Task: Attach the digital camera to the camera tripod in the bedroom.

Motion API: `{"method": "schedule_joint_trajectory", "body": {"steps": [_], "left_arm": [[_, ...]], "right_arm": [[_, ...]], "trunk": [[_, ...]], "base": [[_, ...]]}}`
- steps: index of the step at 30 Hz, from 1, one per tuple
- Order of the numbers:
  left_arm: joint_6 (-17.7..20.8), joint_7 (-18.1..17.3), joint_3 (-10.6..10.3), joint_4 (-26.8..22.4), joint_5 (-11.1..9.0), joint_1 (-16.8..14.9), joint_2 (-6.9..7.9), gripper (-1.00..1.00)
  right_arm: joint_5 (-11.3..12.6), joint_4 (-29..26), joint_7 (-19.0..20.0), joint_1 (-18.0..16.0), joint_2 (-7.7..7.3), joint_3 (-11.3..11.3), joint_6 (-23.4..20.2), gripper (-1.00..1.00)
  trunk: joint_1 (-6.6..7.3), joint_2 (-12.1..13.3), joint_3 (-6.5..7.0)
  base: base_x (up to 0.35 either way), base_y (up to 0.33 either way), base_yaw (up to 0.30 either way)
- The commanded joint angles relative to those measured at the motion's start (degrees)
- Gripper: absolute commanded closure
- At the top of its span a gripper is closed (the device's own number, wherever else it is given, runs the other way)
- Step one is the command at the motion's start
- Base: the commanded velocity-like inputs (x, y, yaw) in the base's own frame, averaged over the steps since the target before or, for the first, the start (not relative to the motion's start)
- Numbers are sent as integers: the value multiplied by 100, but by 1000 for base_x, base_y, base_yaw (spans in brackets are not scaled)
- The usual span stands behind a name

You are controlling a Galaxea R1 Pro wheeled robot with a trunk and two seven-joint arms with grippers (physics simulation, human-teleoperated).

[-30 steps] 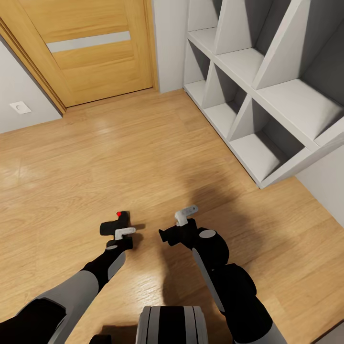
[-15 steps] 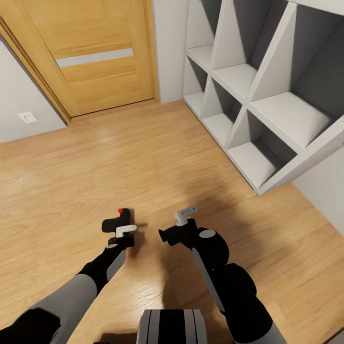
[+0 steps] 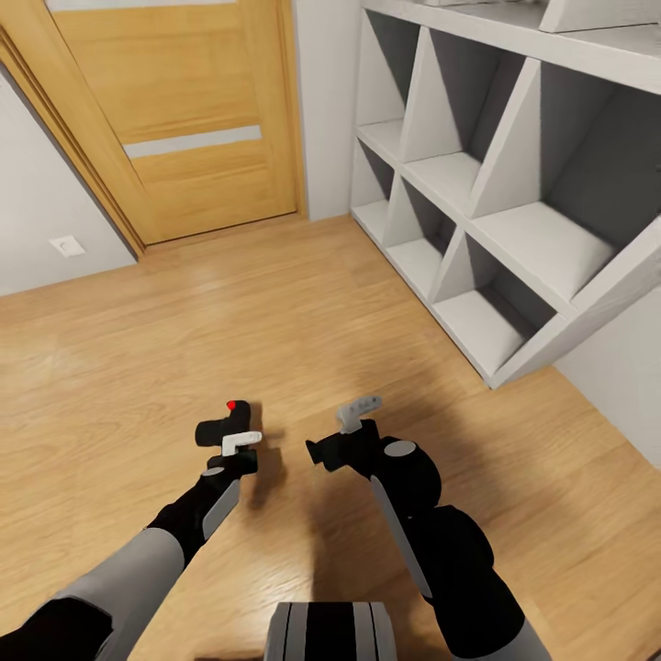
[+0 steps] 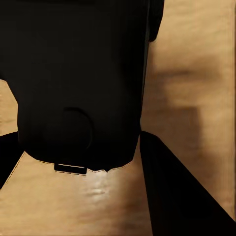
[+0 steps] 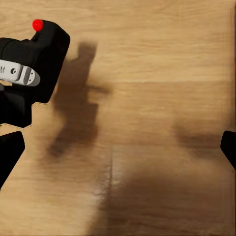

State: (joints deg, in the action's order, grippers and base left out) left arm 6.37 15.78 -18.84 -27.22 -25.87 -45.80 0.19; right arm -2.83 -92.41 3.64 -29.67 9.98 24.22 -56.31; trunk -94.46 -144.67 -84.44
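Observation:
My left gripper (image 3: 236, 442) is shut on the digital camera (image 3: 223, 426), a small black box with a red button (image 3: 231, 405) on top, carried low over the wood floor. In the left wrist view the digital camera's black body (image 4: 78, 73) sits close between the dark fingers (image 4: 172, 196). The right wrist view takes in the digital camera (image 5: 46, 54) from the side, with my left gripper's white wrist-camera mount across it. My right gripper (image 3: 353, 418) hangs beside it, open and holding nothing. The camera tripod is out of view.
A closed wooden door (image 3: 184, 119) stands ahead at the left. A white shelf unit (image 3: 477, 211) with slanted dividers lines the right wall. A white wall socket (image 3: 66, 245) sits low on the left wall. Light wood floor (image 3: 275, 312) stretches between them.
The whole head picture has shifted: door and shelf unit sit lower and closer, so the camera has moved. Both arms keep the same pose, the left still holding the digital camera.

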Motion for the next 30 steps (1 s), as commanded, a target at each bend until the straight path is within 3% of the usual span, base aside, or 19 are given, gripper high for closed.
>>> {"method": "schedule_joint_trajectory", "body": {"steps": [1,5,8,11,12,15,16,19,23,30], "left_arm": [[42,42,-33,-14,-6,-1,5,100],[627,46,-16,-419,-38,59,109,100],[1237,69,110,-1134,-49,336,218,100],[1846,166,510,-2099,-46,785,324,100],[1846,166,510,-2099,-46,785,324,100],[2443,262,1077,-3161,-32,1345,412,100],[2443,262,1077,-3161,-32,1345,412,100],[2945,312,1565,-4212,-21,1909,459,100],[3495,354,1979,-5303,-9,2448,480,100],[3798,377,2152,-5783,-3,2703,425,100]], "right_arm": [[-34,-5,38,-3,2,-3,-27,-100],[-34,-5,45,-5,2,-24,-5,-100],[-34,-5,32,-17,2,-30,5,-100],[-34,-5,23,-28,2,-31,11,-100],[-34,-5,23,-28,2,-31,11,-100],[-34,-5,20,-40,2,-34,13,-100],[-34,-5,20,-40,2,-34,13,-100],[-34,-5,35,-56,2,-55,16,-100],[-31,-5,66,-50,2,-183,86,-100],[-26,-6,82,-20,2,-271,218,-100]], "trunk": [[3,0,19],[13,5,108],[21,9,174],[29,13,241],[31,15,263],[39,19,329],[42,20,351],[50,24,418],[60,30,507],[78,39,659]], "base": [[0,0,0],[0,0,0],[0,0,0],[0,0,0],[0,0,0],[0,0,2],[0,0,6],[0,0,69],[0,0,190],[0,0,263]]}}
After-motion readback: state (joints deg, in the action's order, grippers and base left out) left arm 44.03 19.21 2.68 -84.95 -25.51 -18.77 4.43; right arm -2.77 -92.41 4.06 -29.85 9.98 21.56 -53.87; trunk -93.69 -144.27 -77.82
